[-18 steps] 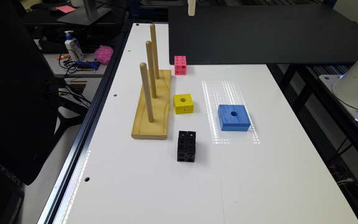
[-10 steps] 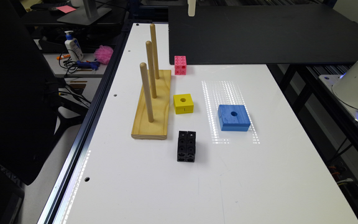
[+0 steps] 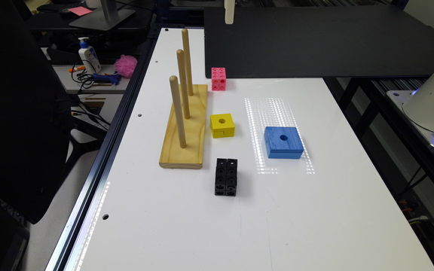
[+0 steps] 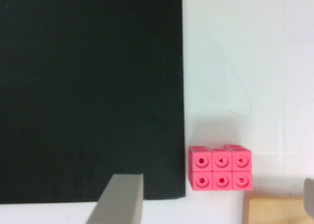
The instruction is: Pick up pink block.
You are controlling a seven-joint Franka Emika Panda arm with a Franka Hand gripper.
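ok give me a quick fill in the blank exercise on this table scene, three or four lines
1. The wooden base holds ____ upright pegs.
2. The pink block sits on the white table, near the edge of a ____ mat.
3. The block with a round hole lying between the pink block and the black double cube is ____.
4. The blue block has a round ____ in its top.

Missing words: three; black; yellow; hole

Pink block (image 3: pixel 219 78) hemmed by peg board (image 3: pixel 185 128) and black mat (image 3: pixel 315 37) (open above).
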